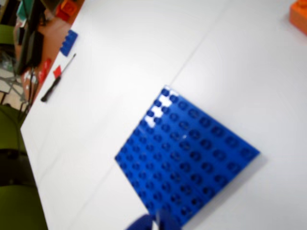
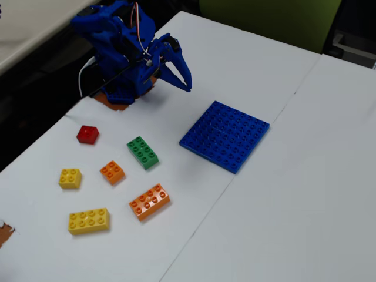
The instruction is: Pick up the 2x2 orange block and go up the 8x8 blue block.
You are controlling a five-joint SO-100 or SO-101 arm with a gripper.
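**Bricks wait on the surface while the gripper hangs empty**

Yellow long brick (image 2: pixel 89 221) lies nearest the fixed camera, with the long orange brick (image 2: pixel 150 201) beside it to the right. Behind them sit a small yellow brick (image 2: pixel 70 178), the small orange block (image 2: pixel 112 172), a green brick (image 2: pixel 142 152) and a red brick (image 2: pixel 87 134), all apart from one another on the white surface (image 2: pixel 305 194). To the right, the blue baseplate (image 2: pixel 225 136) lies flat and bare. At the back, the blue arm (image 2: pixel 120 50) is folded, its gripper (image 2: pixel 181 75) raised above the surface, fingers slightly parted and holding nothing. In the wrist view the baseplate (image 1: pixel 187 155) fills the lower middle, with a screwdriver (image 1: pixel 58 78) far off at the left.
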